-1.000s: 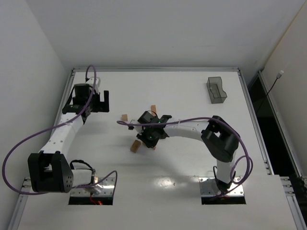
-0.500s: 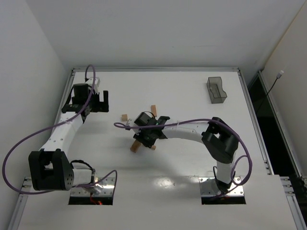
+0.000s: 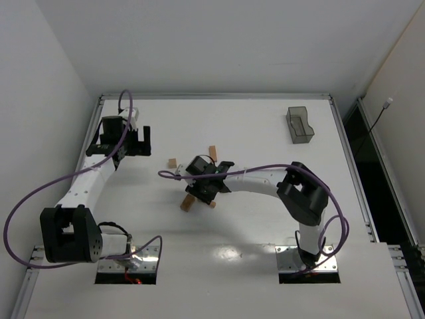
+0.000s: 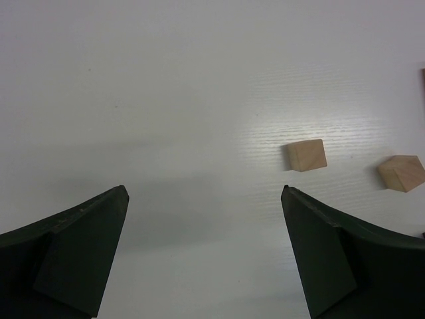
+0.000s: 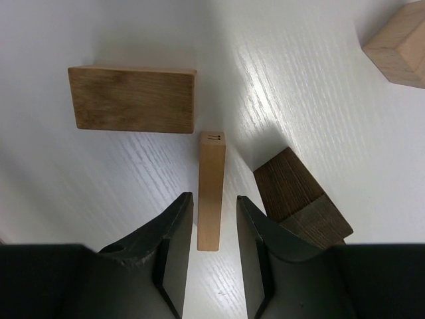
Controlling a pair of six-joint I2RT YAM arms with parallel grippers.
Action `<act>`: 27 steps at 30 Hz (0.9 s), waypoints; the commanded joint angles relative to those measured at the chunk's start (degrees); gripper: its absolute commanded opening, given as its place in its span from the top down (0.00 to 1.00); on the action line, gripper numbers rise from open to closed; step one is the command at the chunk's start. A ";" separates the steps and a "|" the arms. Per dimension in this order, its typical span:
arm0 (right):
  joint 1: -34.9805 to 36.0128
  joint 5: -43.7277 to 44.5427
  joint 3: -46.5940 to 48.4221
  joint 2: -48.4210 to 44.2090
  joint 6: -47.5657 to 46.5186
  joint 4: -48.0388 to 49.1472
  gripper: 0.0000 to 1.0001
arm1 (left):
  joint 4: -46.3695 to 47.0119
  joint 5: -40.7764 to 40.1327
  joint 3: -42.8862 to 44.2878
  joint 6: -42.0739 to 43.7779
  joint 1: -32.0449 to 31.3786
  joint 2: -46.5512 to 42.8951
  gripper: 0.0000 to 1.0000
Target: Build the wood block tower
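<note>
Right pincer (image 5: 214, 199) stood released, jaws flanking thin tan block (image 5: 212, 166) without contact, dark brown block (image 5: 299, 199) just beside. Left pincer (image 4: 204, 199) hung fully spread, empty, near left edge of worktop (image 3: 265, 126).

The right pincer (image 5: 214, 205) has slid slightly left over the worktop (image 3: 252, 126) and its jaws have parted, leaving a small gap either side of the thin light plank (image 5: 212, 173) between them.

From above, the right gripper (image 3: 201, 194) is covering most of the blocks (image 3: 188, 203) under it. In the right wrist view the far right corner is cutting off a tan cube (image 5: 398, 43), and a finger (image 5: 252, 259) is hiding the near end of the dark block (image 5: 292, 189).
</note>
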 commanded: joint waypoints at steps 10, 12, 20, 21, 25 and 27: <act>-0.39 -2.64 0.28 3.68 -0.65 0.03 0.78 | 1.59 0.69 0.70 0.44 1.25 0.97 0.00; -0.39 -2.64 0.28 4.21 -0.65 0.03 0.95 | 1.59 0.69 0.70 0.44 1.25 0.97 0.00; -0.92 -5.54 2.37 -3.51 -1.17 -0.49 1.00 | 1.59 2.27 0.17 0.44 1.25 0.97 0.00; -1.96 -8.33 4.21 -5.35 -1.17 -1.45 1.00 | 1.59 2.80 -0.35 -0.09 1.25 0.97 0.00; -6.18 -11.95 11.84 -6.86 -2.58 -1.82 1.00 | 1.59 3.33 -0.97 -0.09 1.25 0.45 0.00; -8.55 -13.28 16.95 -5.90 -1.80 -3.04 1.00 | 1.07 3.33 -0.97 -0.09 1.25 -0.08 0.00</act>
